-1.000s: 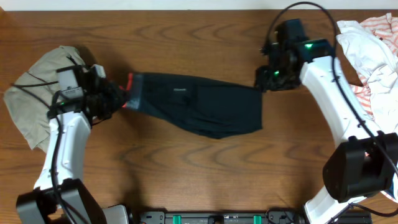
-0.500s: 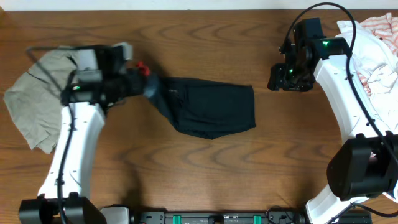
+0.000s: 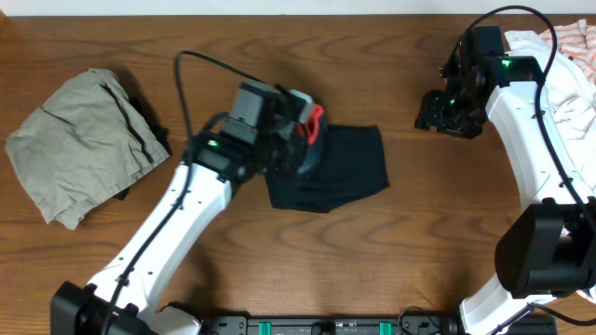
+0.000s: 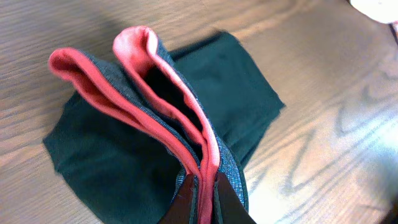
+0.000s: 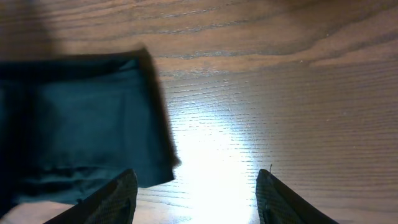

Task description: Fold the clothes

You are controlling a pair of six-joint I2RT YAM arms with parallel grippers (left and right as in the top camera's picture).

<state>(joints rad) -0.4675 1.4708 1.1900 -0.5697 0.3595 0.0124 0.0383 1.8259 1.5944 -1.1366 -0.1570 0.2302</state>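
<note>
right of the crumpled khaki-grey drawstring garment (image 3: 79, 144), well apart from it on the brown wooden table (image 3: 279, 251): black stretchy shorts (image 3: 340, 172), lying part-folded in a flat dark block. grey patterned waistband edged in red-orange (image 4: 140, 93) raised above that block, on the side nearer the khaki garment, pinched tight between the fingers of the left gripper (image 4: 202, 191). right gripper (image 5: 196, 193) farther right again, beyond the shorts' far edge, spread wide and holding nothing.

probably light, limp and a little slippery, with enough stretch to sag and creep when dragged; no stiffness to hold a crease alone. best taken at the thicker waistband, as now, or at a doubled corner, not by one thin layer.

no logo, label or writing readable in any view. white and red-striped garments (image 3: 559, 56) farthest from the khaki garment, at the table's edge.
</note>
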